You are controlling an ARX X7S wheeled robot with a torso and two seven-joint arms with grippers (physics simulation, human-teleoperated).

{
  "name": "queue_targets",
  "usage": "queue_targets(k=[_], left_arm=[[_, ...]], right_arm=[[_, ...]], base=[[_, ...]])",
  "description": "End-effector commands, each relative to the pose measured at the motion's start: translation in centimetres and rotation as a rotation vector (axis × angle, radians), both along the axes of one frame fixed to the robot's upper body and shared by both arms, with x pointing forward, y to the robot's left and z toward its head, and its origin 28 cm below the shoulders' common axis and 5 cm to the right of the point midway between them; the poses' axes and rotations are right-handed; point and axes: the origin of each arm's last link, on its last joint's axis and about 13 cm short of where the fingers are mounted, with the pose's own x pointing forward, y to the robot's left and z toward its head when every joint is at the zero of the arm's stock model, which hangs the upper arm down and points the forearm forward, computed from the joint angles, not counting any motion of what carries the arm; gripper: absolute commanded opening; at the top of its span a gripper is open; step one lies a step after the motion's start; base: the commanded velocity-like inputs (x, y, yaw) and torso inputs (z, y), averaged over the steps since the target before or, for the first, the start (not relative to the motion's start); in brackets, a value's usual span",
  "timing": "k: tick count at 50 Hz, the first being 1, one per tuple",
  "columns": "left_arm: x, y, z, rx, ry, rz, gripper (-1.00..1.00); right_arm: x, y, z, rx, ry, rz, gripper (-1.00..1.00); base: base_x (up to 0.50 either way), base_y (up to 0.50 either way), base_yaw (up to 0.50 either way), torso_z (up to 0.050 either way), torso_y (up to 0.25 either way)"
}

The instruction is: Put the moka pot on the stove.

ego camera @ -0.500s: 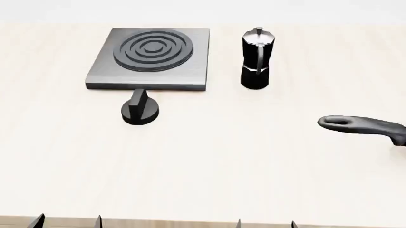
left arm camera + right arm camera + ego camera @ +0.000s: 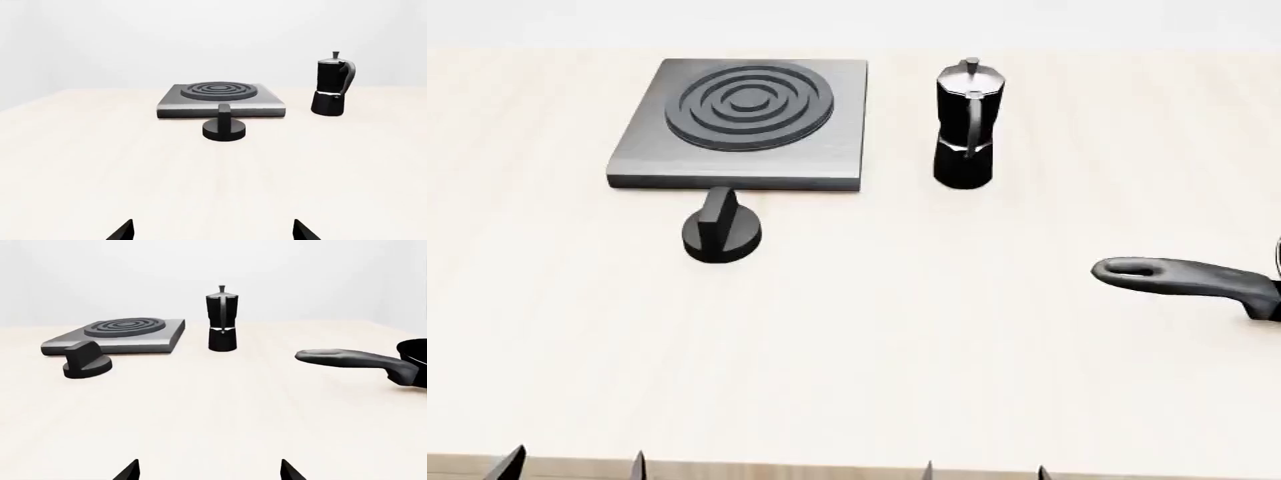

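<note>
The moka pot (image 2: 966, 125), upright beside the stove (image 2: 745, 123), could be toppled by a high approach; both claws (image 2: 211, 231) (image 2: 209, 470) are spread, empty.

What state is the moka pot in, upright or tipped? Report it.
Upright. The moka pot stands on its base on the table, lid knob on top, beside the stove, not on it.

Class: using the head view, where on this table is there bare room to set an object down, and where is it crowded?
Free: the wide strip between the dial knob and the near table edge, and left of the stove. Crowded: the gap between stove and moka pot, and the right side by the pan handle.
</note>
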Motion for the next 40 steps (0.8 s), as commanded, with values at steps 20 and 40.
queue_targets(k=[20, 40], left_arm=[[0.13, 0.04, -0.03, 0.011, -0.090, 0.010, 1.00], [0.16, 0.05, -0.02, 0.023, -0.112, 0.020, 1.00]], right_arm=[[0.19, -0.11, -0.04, -0.097, -0.101, 0.011, 1.00], [0.23, -0.12, -0.05, -0.103, -0.126, 0.021, 1.00]], base=[[0.00, 0.00, 0.00, 0.000, 0.000], [0.17, 0.00, 0.00, 0.000, 0.000]])
